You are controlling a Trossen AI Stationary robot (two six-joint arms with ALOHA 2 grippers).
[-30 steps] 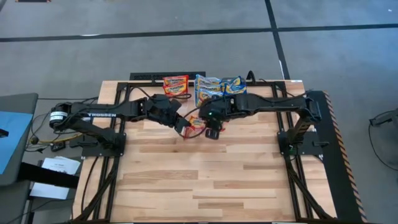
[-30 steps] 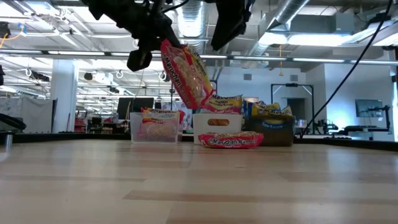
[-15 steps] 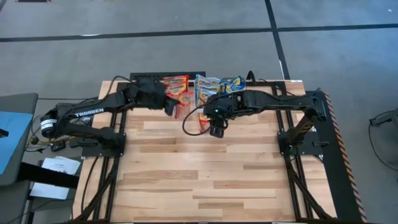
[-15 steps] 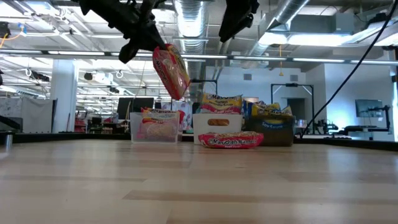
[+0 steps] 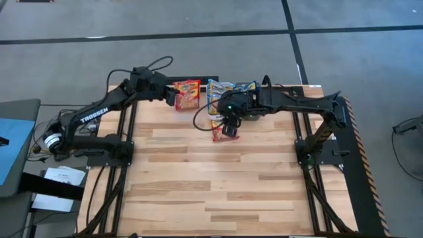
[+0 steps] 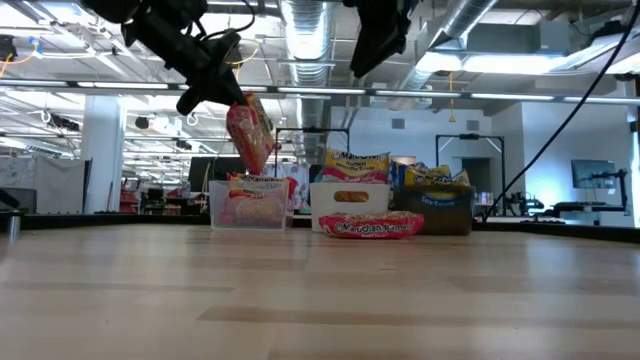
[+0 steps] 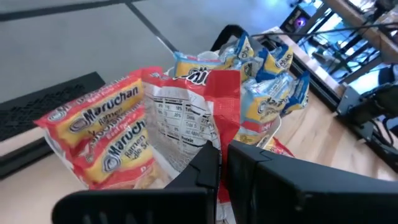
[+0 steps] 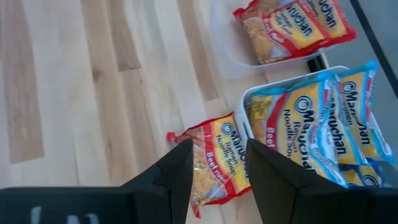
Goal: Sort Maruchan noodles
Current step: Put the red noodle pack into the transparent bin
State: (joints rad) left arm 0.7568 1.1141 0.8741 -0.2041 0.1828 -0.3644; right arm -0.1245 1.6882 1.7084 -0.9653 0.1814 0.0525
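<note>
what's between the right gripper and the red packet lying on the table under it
Nothing. The right wrist view shows the open right gripper hovering above the red packet, with the white bin right beside it.

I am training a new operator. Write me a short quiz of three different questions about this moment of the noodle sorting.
1. True or false: the left gripper carries a red packet in the air.
2. Which bin does the lone packet on the table lie in front of? A: clear bin. B: white bin.
3. Fill in: the right gripper, above that lone packet, has its jaws ____.

Key: 1 true; 2 B; 3 open.
</note>
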